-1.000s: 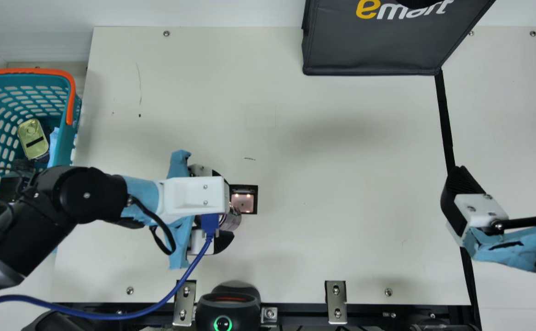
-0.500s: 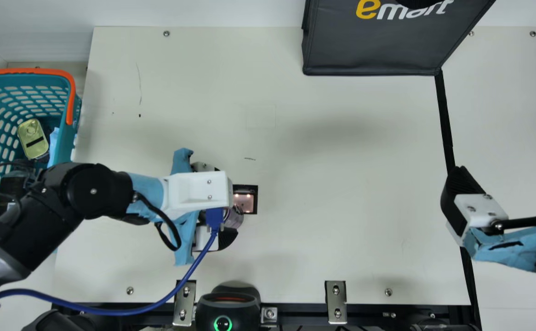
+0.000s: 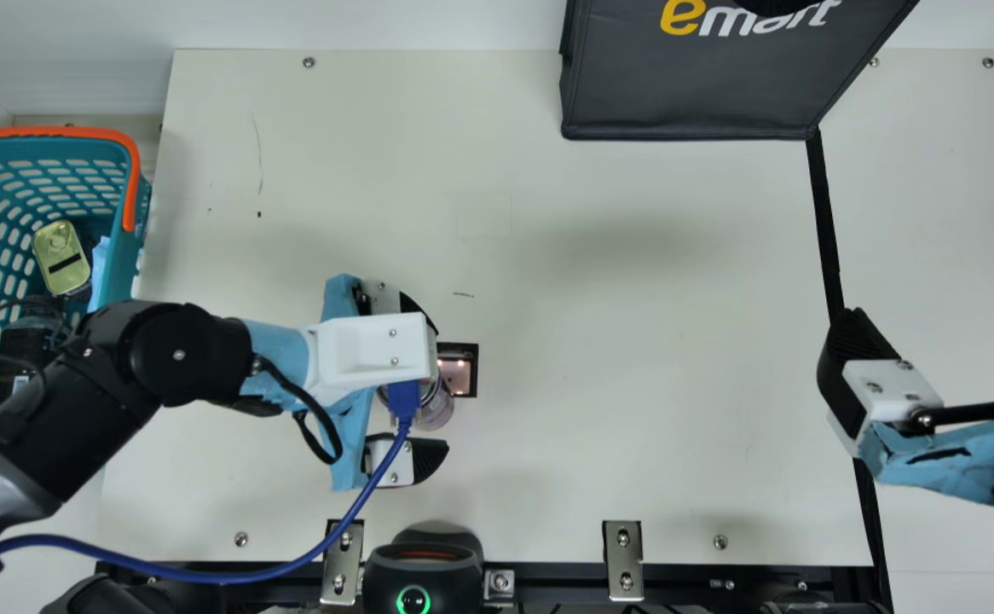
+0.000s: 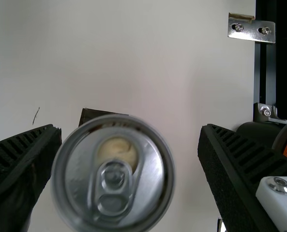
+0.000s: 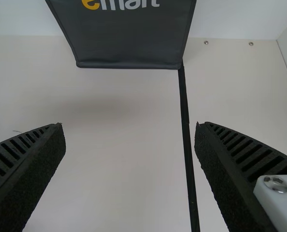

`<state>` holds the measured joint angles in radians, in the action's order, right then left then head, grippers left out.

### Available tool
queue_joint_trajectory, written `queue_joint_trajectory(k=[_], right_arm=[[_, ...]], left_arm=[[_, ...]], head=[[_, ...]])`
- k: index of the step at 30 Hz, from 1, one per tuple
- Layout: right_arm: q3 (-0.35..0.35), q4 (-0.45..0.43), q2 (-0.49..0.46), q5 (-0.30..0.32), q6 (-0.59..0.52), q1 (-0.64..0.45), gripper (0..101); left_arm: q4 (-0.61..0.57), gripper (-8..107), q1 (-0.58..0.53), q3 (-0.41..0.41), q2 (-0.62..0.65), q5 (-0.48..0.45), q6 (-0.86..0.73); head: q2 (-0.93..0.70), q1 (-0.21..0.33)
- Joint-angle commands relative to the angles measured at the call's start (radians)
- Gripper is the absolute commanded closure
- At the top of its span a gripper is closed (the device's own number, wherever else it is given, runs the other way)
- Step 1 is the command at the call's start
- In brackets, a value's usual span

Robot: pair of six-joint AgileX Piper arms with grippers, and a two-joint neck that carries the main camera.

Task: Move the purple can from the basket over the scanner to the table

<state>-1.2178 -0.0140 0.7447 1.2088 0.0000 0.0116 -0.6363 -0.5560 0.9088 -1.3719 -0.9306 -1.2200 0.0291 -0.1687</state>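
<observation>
In the main view my left gripper (image 3: pixel 430 385) is open around the purple can (image 3: pixel 437 411), which stands partly under the wrist, against the near-left corner of the square lit scanner (image 3: pixel 457 376) set in the table (image 3: pixel 599 341). The left wrist view has the can's silver lid (image 4: pixel 114 183) facing up between the spread fingers of my left gripper (image 4: pixel 129 129), nearer to one of them. My right gripper (image 3: pixel 936 320) hangs open at the right side; in its wrist view the right gripper (image 5: pixel 129 128) holds nothing. The teal basket (image 3: pixel 122 264) is at far left.
Inside the basket lie a gold tin (image 3: pixel 62 256) and a dark bottle (image 3: pixel 24 345). A dark grey bag (image 3: pixel 693 94) is at the back. At the front edge are a black device (image 3: pixel 423 567) with a green ring and metal brackets (image 3: pixel 623 558).
My left gripper has opened, its fingers spreading away from the can, and the arm has shifted slightly right. More of the can shows beside the wrist. The right arm is unchanged.
</observation>
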Motion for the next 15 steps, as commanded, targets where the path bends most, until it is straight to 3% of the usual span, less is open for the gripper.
queue_joint_trajectory(k=[1,15], right_arm=[[0.0,0.0,0.0,0.0,0.0,0.0,6],[0.0,0.0,0.0,0.0,0.0,0.0,6]], left_arm=[[0.016,9,-0.002,0.0,0.004,-0.001,0.017],[0.234,9,-0.006,-0.074,0.209,-0.037,0.286]], head=[[-0.002,0.03],[-0.002,0.03]])
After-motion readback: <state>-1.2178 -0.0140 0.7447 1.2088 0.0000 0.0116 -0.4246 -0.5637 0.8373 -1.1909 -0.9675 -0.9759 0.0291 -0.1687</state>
